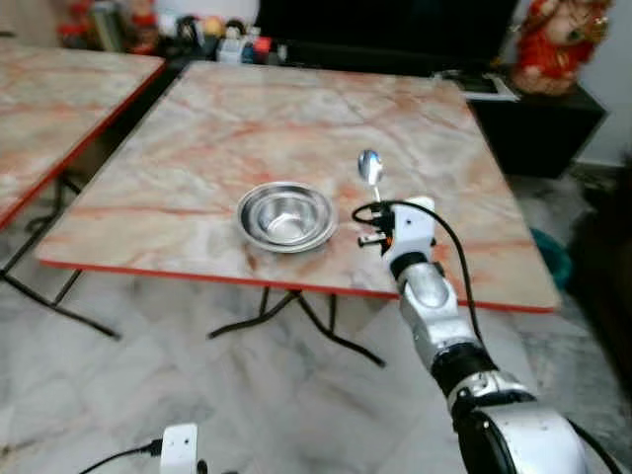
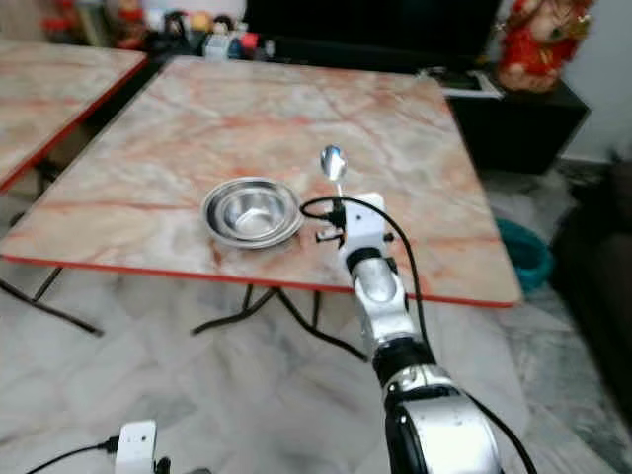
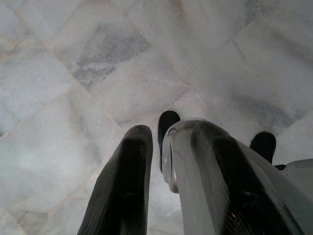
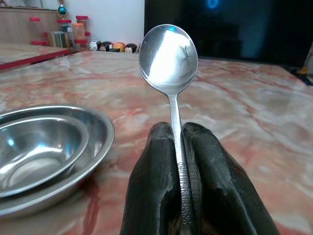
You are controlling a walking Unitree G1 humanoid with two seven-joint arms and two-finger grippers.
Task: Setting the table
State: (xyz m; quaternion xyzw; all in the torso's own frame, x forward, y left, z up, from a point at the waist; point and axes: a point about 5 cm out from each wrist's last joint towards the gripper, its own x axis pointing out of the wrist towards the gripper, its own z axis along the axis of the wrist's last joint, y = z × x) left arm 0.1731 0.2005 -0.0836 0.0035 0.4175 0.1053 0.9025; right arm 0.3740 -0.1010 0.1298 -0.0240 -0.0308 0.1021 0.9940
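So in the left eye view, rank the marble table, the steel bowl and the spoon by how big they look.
1. Marble table, by far the largest.
2. Steel bowl, sitting near the table's front edge.
3. Spoon, smallest; its handle is clamped in the right gripper, so only the spoon's bowl and part of the stem show.

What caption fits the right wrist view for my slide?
Right gripper pinches a steel spoon by its handle, bowl up, beside a steel bowl on the marble table.

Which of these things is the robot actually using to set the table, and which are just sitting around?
In use: spoon clamped in the right gripper; steel bowl; marble table.

Just around: red figurine, small ornaments behind the table, second table, teal bin.
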